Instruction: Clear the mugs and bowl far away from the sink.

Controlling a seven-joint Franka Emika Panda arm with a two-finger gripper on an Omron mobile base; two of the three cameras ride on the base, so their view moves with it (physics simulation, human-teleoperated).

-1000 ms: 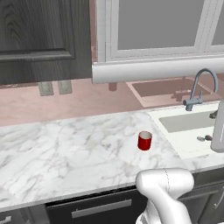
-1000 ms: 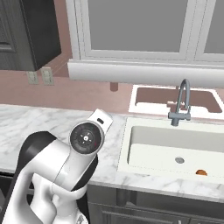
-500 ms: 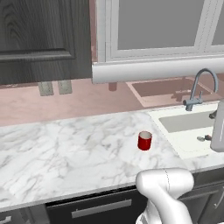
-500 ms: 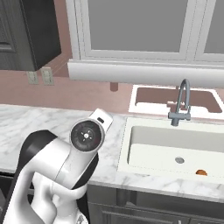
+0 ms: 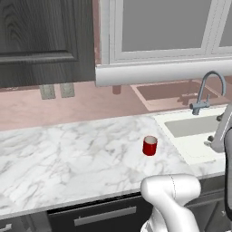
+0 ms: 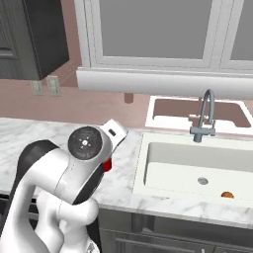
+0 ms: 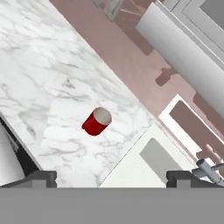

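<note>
A glossy red mug (image 5: 150,146) stands upright on the marble counter (image 5: 68,154), a short way left of the white sink (image 5: 195,131). The hand view looks down on the same mug (image 7: 96,121), with the sink's corner (image 7: 151,162) to its right. My gripper (image 7: 111,179) hangs well above the counter. It is open, its two dark fingertips (image 7: 41,177) stand far apart, and nothing is between them. The mug lies ahead of the fingertips, untouched. The bowl is out of view.
A grey gooseneck faucet (image 6: 205,116) rises behind the basin (image 6: 197,168). A small orange thing (image 6: 227,194) lies in the basin near the round drain (image 6: 202,181). Wall cabinets (image 5: 163,31) hang over the counter. My white arm (image 6: 74,183) blocks the near counter edge.
</note>
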